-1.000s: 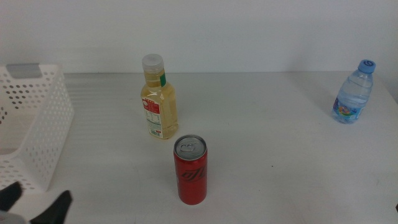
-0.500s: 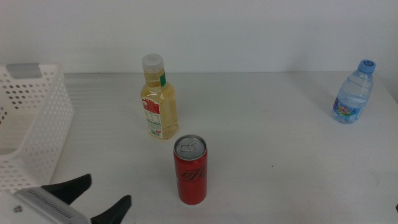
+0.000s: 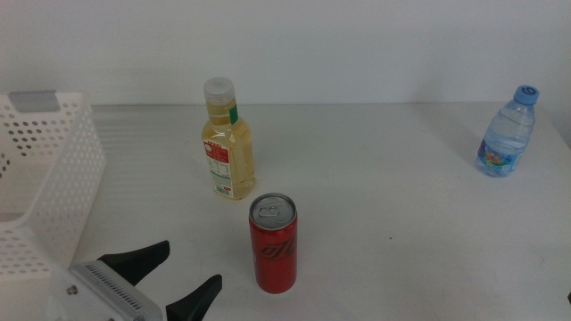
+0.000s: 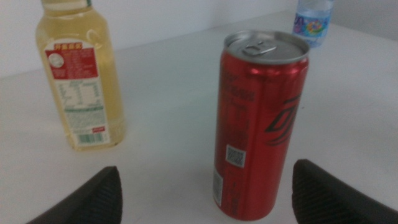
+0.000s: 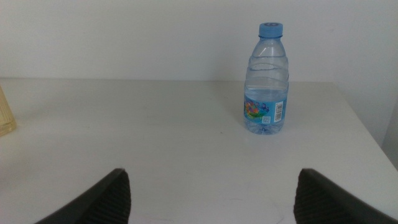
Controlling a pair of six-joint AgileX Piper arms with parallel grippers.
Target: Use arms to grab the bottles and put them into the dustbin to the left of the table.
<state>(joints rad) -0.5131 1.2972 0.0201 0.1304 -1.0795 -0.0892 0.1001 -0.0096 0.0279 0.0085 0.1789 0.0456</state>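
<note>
The red soda can (image 3: 276, 243) stands upright near the table's (image 3: 401, 196) front edge, and your left gripper (image 3: 175, 281) sits just beside it with jaws spread wide, holding nothing. Behind it stands the yellow-liquid bottle (image 3: 228, 141); the blue-capped water bottle (image 3: 508, 134) is far right. Your right gripper (image 5: 211, 199) gapes open, facing the water bottle. The dustbin (image 3: 53, 178) sits at left

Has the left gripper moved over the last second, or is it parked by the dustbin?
Yes. The left gripper, jaws open, has come in from the bottom-left corner, away from the dustbin and rightward toward the red can, which has stayed put.
</note>
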